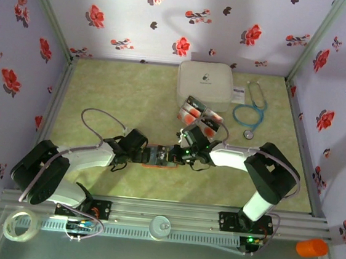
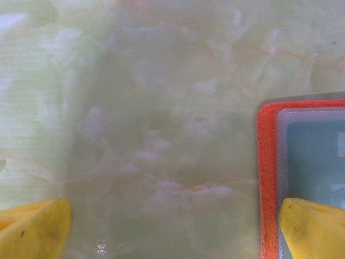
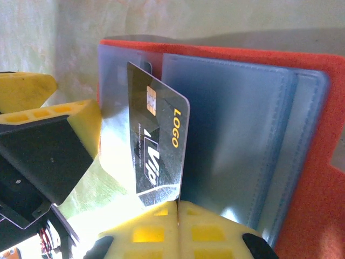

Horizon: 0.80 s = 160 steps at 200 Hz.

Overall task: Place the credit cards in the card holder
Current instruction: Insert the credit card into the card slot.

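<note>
The right gripper [image 3: 178, 211] is clamped on the near edge of one credit card [image 3: 159, 143], held on edge over the open card holder [image 3: 318, 162]. Whether its far corner has entered a grey-blue pocket is unclear. The left gripper [image 2: 172, 229] stands wide, one fingertip [image 2: 312, 226] over the holder's rim, bare table [image 2: 135, 108] beside it. The remaining cards [image 1: 194, 114] lie against the white case [image 1: 205, 80]. Floral walls [image 1: 21, 45] enclose three sides.

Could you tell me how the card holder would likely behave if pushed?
The card holder looks thin and light, so it would probably slide on the smooth table. Its clear sleeves look floppy and may buckle against the card.
</note>
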Available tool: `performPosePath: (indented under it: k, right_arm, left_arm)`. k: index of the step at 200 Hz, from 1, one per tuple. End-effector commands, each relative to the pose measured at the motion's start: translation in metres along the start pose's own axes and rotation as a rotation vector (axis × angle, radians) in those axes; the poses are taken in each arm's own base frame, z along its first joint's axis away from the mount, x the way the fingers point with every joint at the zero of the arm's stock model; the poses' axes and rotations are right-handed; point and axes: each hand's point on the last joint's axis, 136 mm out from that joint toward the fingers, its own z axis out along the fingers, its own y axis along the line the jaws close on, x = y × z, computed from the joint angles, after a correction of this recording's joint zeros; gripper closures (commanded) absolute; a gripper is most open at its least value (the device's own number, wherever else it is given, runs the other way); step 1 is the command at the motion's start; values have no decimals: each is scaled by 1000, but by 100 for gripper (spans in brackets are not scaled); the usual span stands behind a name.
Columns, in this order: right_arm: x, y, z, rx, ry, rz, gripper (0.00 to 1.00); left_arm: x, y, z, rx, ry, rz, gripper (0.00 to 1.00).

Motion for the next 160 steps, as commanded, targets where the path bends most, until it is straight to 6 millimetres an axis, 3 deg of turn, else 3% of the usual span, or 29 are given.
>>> performPosePath:
  k: [1,83,119,160]
  right_arm:
    - [2,-4,1,15,35,2,100]
    - [0,-2,7,1,57,27,100]
    - [-3,0,6,0,46,25,85]
    - [-4,1,5,-1,38,27,77]
  left_arm:
    - [19,8,11,-31,52,20,0]
    - [21,9,11,-30,51,19,0]
    - [19,8,10,-26,47,17,0]
    - [20,8,11,-28,49,18,0]
